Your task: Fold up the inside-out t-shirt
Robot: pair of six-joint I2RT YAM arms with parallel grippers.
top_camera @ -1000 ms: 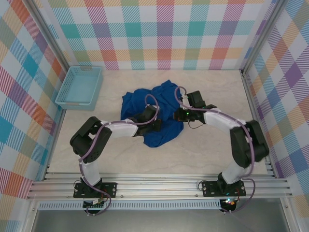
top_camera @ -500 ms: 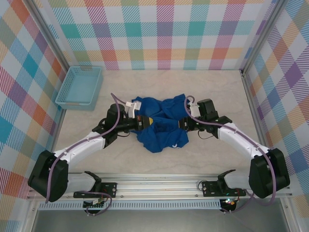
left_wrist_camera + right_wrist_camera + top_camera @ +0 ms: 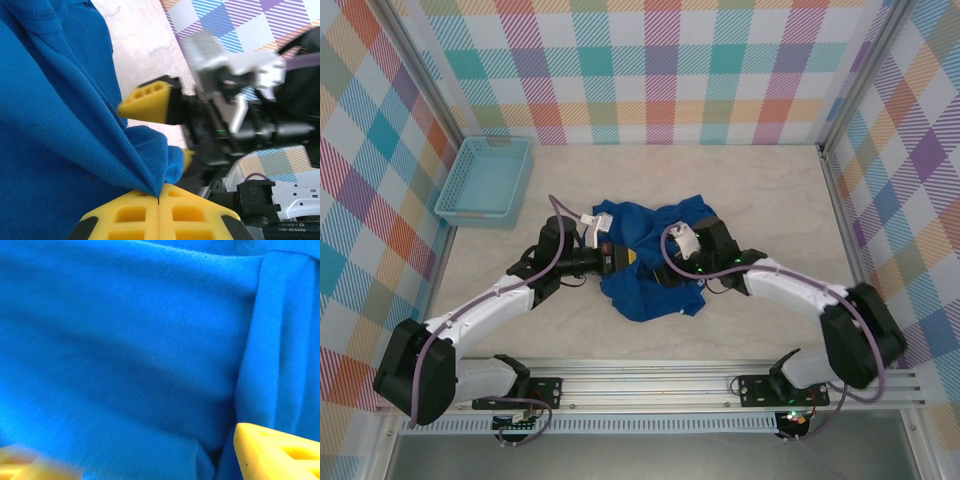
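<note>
The inside-out t-shirt (image 3: 655, 228) is a crumpled royal-blue heap in the middle of the table. My left gripper (image 3: 620, 258) reaches into its left side and is shut on a fold of the cloth, which runs to a pinched point between the yellow pads (image 3: 158, 200). My right gripper (image 3: 667, 264) comes in from the right, low against the heap, close to the left one. It is open, its two yellow fingers (image 3: 277, 455) wide apart with blue cloth (image 3: 150, 340) lying slack between them. One of those fingers (image 3: 147, 102) shows in the left wrist view, just beyond the pinched fold.
A light blue mesh basket (image 3: 483, 180) stands at the back left by the wall. Checked walls close in the table on three sides, and a metal rail (image 3: 650, 385) runs along the near edge. Bare tabletop (image 3: 770, 190) lies around the shirt.
My right gripper has let go of the cloth, opened wide and slid left into the heap. The left arm swung out to the left early on, then moved only a little, gripping the fold.
</note>
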